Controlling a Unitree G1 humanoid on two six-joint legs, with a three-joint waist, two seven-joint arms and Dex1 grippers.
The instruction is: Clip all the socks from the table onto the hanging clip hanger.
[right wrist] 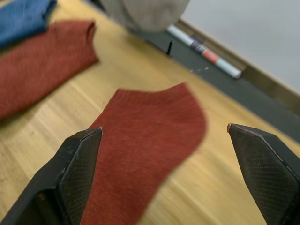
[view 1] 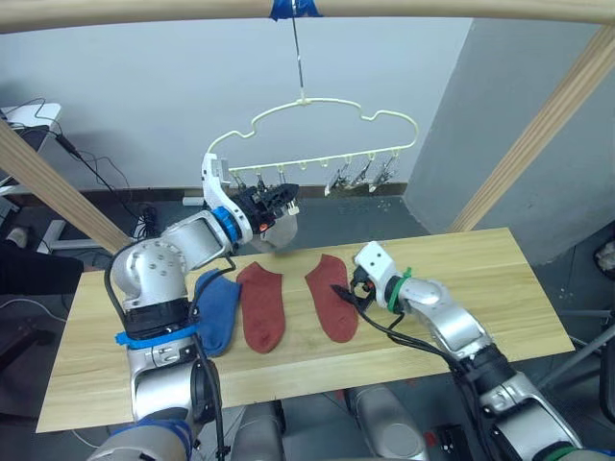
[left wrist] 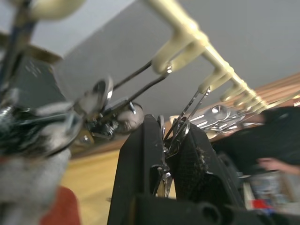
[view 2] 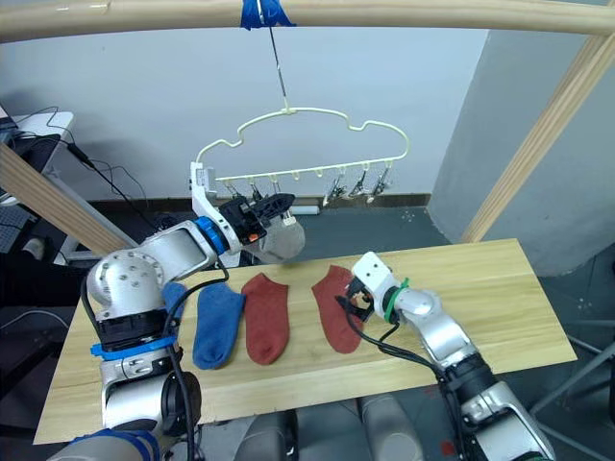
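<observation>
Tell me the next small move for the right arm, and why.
Probably lower the right tool onto the rust red sock beneath it and close. Its fingers are spread wide above that sock, which lies flat on the table, while the left tool is busy at a clip on the clip hanger.

Silver-grey arms; black cables; blue ring at left wrist, green at right; white wrist housings; black fingers.

L pincer (view 1: 285, 199) raised, R pincer (right wrist: 171, 164) agape
</observation>
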